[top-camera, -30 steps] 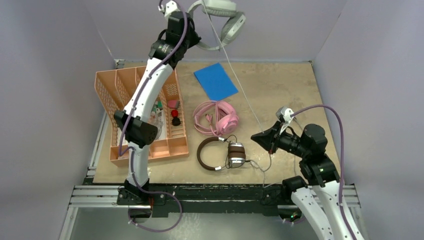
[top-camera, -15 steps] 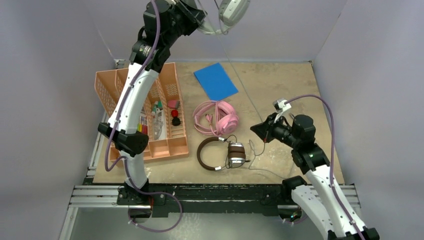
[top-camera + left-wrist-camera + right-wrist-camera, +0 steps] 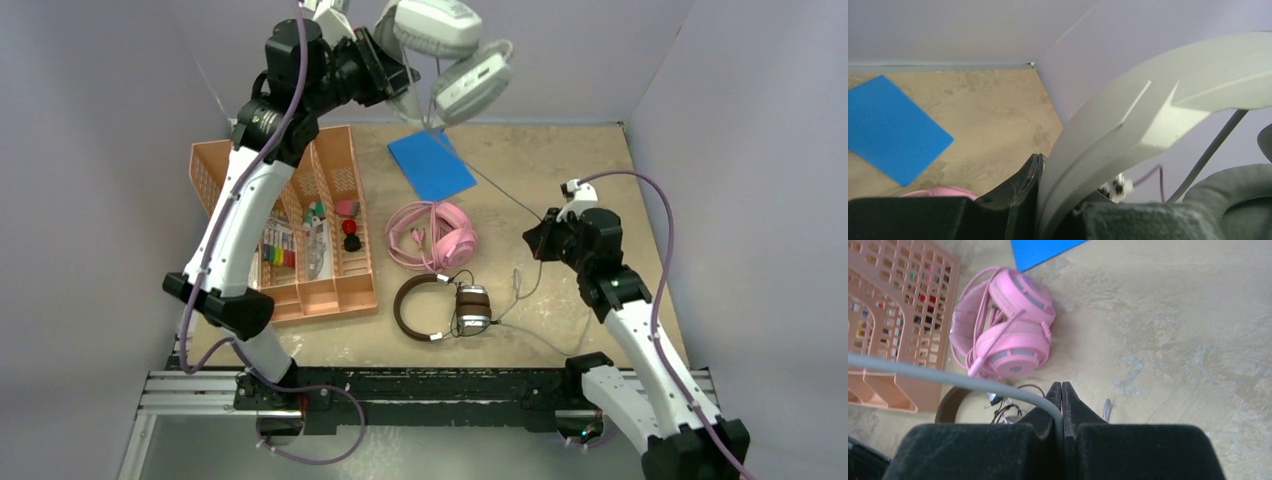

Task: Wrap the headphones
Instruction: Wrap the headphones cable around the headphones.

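Note:
My left gripper is raised high near the back wall, shut on the headband of the light-grey headphones. Both ear cups hang to its right. The grey cable slopes down from them to my right gripper, which is shut on it above the table's right half. In the right wrist view the cable curves into the closed fingertips. The pink headphones lie at the table's middle, and the brown-and-silver headphones lie just in front of them.
A peach slotted organiser holding small items stands at the left, under my left arm. A blue pad lies at the back centre. The slack end of the grey cable trails on the table below my right gripper.
My left arm has risen and turned the grey headset so both cups face outward. My right gripper has moved toward the back with the cable in it.

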